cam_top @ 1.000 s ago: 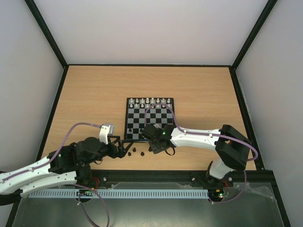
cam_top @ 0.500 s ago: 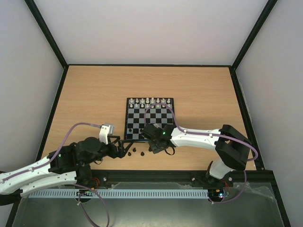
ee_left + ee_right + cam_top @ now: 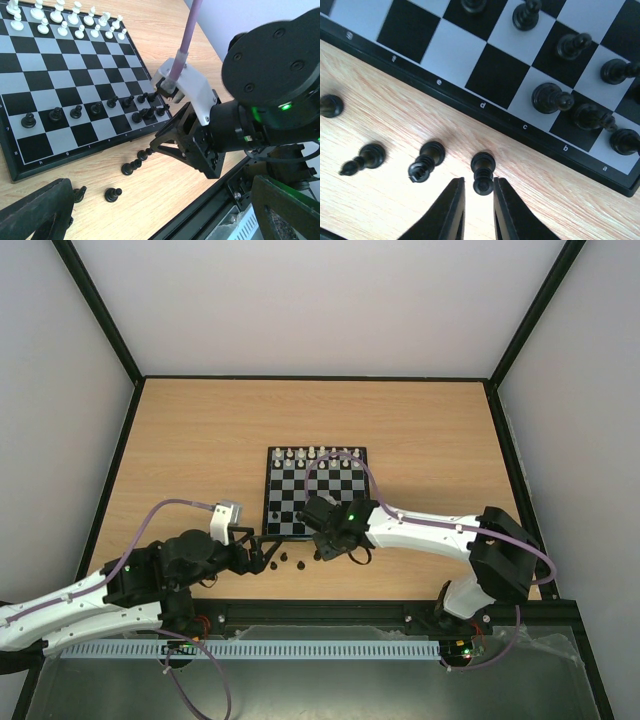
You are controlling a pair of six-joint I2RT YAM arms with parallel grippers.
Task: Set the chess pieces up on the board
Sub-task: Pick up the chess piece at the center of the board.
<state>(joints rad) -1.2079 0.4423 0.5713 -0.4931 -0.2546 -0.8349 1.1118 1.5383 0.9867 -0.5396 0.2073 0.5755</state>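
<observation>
Pale wooden tabletop (image 3: 200,440) ringed by white walls. At mid-frame in the overhead view, board (image 3: 300,495), with white pieces (image 3: 315,453) lined along its upper edge and dark chess pieces (image 3: 75,111) standing in its lower rows. More dark ones loose on the wood just below its lower border. Right gripper (image 3: 479,184) at lower centre of its wrist view, narrowed to a slim slot with the top of 1 loose piece (image 3: 483,162) between the tips. Seems to touch the finger (image 3: 507,210) on the frame's right, with a sliver of gap on the other side; clamped or not, cannot tell. 3 others (image 3: 426,161) on the wood to its left. Left gripper (image 3: 262,553) spread fully wide, holding nothing, by the board's lower left corner.
</observation>
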